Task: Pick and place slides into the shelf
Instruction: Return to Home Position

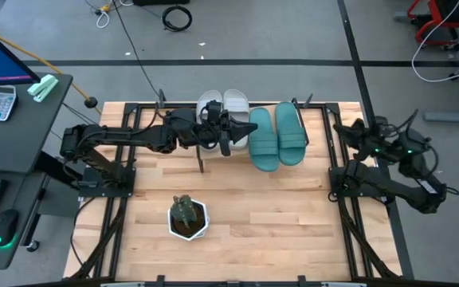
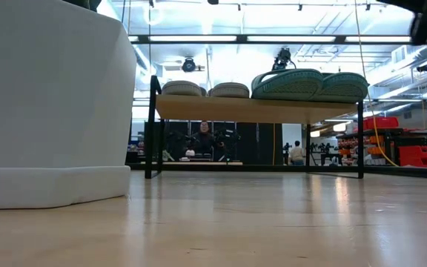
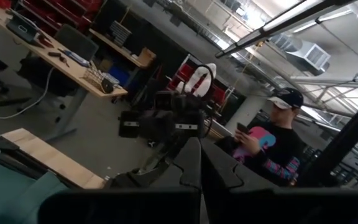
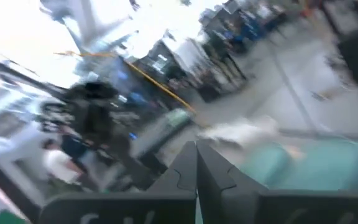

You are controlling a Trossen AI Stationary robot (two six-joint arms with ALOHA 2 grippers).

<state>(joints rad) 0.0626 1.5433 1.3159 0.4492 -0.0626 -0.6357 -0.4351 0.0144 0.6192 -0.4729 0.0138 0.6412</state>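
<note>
Four slides lie side by side on the shelf's top board. The light grey pair is toward the table's left and the teal pair toward its right. The low view shows the grey pair and teal pair resting sole-down on the board. My left gripper hovers shut above the grey pair, beside the teal pair; its wrist view shows the shut fingers and a teal slide. My right gripper is moving, shut, near the shelf's right end.
A small plant in a white pot stands near the table's near edge and fills the left of the low view. The tabletop is bare between the pot and the right arm's base. A person stands beyond the table.
</note>
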